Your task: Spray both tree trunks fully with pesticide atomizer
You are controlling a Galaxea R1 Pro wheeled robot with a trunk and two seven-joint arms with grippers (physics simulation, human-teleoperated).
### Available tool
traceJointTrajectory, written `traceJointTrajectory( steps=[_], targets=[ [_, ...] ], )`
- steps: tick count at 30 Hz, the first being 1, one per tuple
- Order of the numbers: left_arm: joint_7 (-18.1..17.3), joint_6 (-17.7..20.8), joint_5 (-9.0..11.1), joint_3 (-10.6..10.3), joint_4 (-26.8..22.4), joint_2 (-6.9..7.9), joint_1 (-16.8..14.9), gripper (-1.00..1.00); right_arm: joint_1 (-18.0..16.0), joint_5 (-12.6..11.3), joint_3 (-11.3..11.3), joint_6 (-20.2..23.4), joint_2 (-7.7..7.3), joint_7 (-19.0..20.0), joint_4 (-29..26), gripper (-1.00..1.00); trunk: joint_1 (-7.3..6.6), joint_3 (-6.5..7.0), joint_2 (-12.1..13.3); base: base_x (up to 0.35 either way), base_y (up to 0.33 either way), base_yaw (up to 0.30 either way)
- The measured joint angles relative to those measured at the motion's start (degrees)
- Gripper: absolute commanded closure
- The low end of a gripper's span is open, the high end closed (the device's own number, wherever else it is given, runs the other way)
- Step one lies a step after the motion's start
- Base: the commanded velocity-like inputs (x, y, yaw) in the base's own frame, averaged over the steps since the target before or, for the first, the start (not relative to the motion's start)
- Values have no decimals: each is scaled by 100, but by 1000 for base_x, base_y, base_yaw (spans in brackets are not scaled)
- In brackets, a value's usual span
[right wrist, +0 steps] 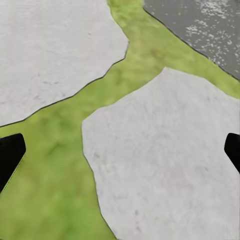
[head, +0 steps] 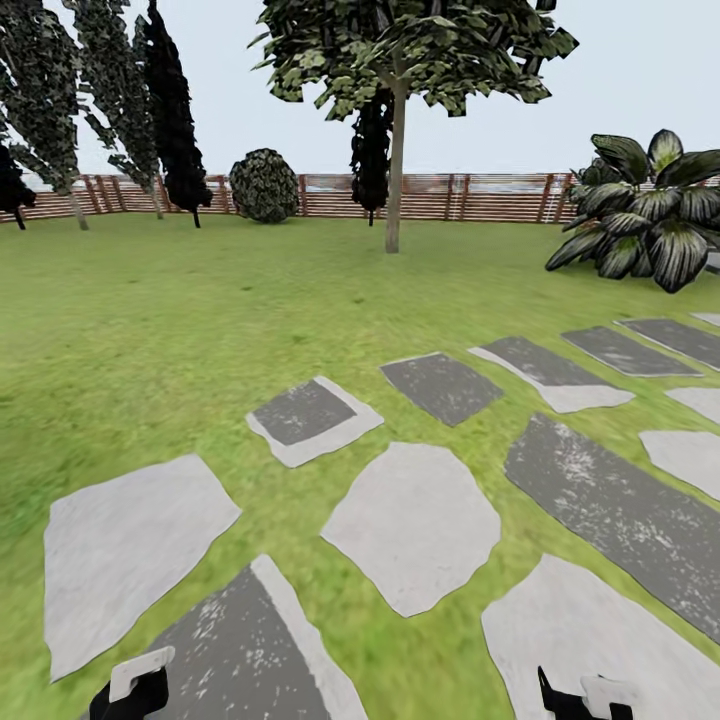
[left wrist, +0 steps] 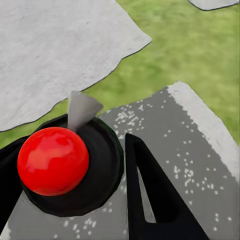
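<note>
- My left gripper [left wrist: 75,170] is cropped at the head view's bottom edge; in the wrist view its dark fingers [left wrist: 155,195] are clamped on a glossy red ball [left wrist: 53,160] atop a black round body, which I can't identify for certain.
- Right gripper [right wrist: 120,150]: fingers apart over pale, irregular paving slabs [right wrist: 165,160].
- One tree [head: 396,150] stands upper centre, its thin trunk before the slatted fence [head: 480,197].

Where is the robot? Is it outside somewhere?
Yes, it looks like a garden: a wide green lawn, flat paving stones set in the grass, a leafy tree, and a brown wooden fence along the back.
</note>
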Motion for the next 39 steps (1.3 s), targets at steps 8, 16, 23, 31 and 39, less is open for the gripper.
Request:
traceJointTrajectory(
  steps=[8,16,23,31,39],
  targets=[
    [1,2,-3,0,0,0,0,100,0,-3,-1,0,0,0,1,-100,0,0,0,338,0,0],
    [4,0,-9,1,0,0,0,100,0,-7,-1,0,0,0,1,-100,0,0,0,338,0,0],
    [4,0,0,1,0,8,0,100,0,-7,-4,0,0,0,1,-100,0,0,0,338,0,0],
    [4,0,-1,1,0,5,0,100,0,-6,-1,0,0,0,1,-100,0,0,0,338,0,0],
    [4,-5,-2,1,0,8,0,100,0,-6,-1,0,0,0,1,-100,0,0,0,338,0,0]
  ],
)
